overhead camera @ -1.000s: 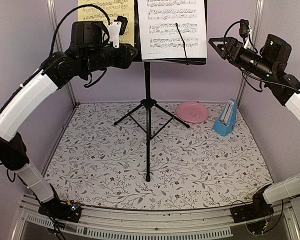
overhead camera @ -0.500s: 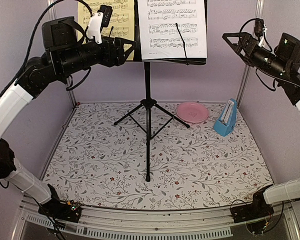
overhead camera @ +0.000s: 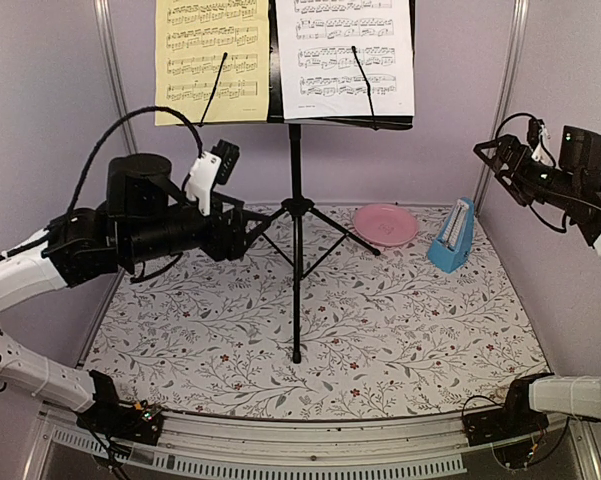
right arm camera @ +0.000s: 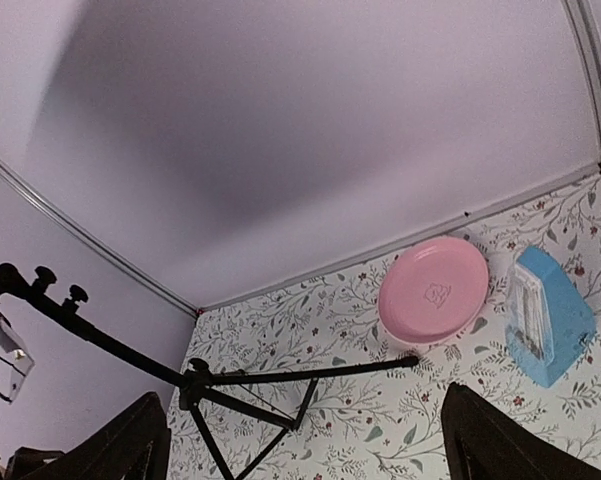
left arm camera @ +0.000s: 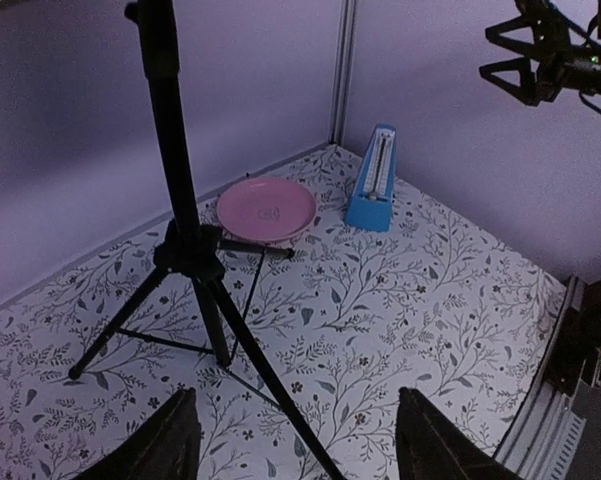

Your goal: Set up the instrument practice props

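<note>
A lab test booth: lilac wall panels (overhead camera: 450, 150), metal corner posts (overhead camera: 511, 60), floral-covered table (overhead camera: 400, 330).

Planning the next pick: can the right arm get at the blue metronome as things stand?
Probably yes. The right gripper hangs open in the air, up near the blue metronome, which stands upright by the right wall, apart from the pink plate. Nothing lies between gripper and metronome.

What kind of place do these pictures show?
Probably a robot test booth staged as a music practice corner: plain lilac walls close around a floral-covered table, where a music stand with two printed sheets and a blue metronome face two robot arms.
</note>
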Robot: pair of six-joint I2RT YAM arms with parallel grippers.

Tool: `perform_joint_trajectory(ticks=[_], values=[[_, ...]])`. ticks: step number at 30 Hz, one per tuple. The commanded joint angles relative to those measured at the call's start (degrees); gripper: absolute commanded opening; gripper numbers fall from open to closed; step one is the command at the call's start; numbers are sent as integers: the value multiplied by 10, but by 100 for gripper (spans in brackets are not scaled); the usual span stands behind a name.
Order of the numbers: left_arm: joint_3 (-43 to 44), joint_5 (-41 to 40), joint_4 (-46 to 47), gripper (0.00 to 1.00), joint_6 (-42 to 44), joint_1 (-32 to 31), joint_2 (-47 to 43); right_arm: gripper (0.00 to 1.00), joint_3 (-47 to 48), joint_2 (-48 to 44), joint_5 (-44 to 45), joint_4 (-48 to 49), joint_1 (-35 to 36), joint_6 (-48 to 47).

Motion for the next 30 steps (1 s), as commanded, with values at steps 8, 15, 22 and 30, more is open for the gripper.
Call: perform_joint_trajectory(ticks=[8,15,22,30], values=[[-183,10,114,62,-126,2,46,87,-187,6,-112,68,37,18],[-234,79,169,50,-193,2,129,85,-235,52,-107,108,102,28],[-297,105,223,43,-233,-6,163,80,-258,106,-120,139,129,10],[-282,124,260,38,-233,-7,235,76,-253,157,-124,176,146,7]])
